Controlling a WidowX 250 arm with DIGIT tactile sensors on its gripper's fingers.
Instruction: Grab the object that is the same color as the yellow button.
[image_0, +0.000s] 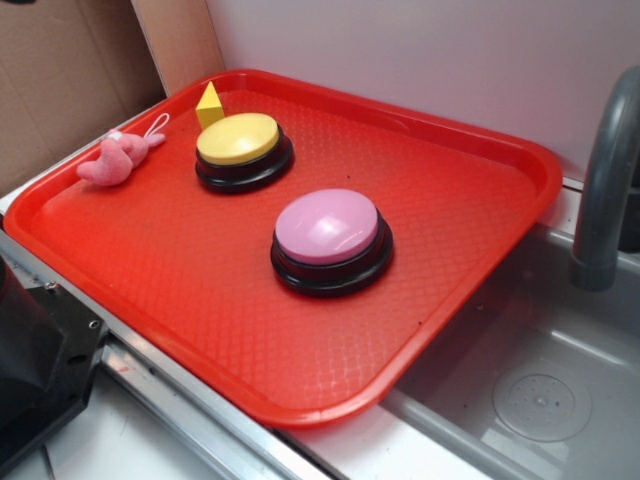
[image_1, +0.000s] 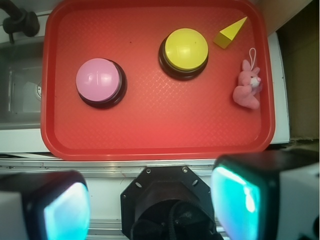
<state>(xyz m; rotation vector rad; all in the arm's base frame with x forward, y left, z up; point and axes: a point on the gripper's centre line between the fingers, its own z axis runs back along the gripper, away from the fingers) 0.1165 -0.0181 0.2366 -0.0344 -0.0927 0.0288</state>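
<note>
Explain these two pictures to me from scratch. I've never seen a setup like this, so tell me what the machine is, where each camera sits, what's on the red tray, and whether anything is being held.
This is a small robot arm with a two-fingered gripper. The exterior picture is taken from beside the red tray, next to a grey sink. The wrist picture comes from a camera on the arm, looking down; the two blurred blocks at its bottom are the gripper's fingers, standing wide apart and holding nothing. On the tray lie a yellow button, a pink button, a pink plush toy and a small yellow pyramid block just behind the yellow button. The block matches the yellow button's colour, so it is the thing to grab.
</note>
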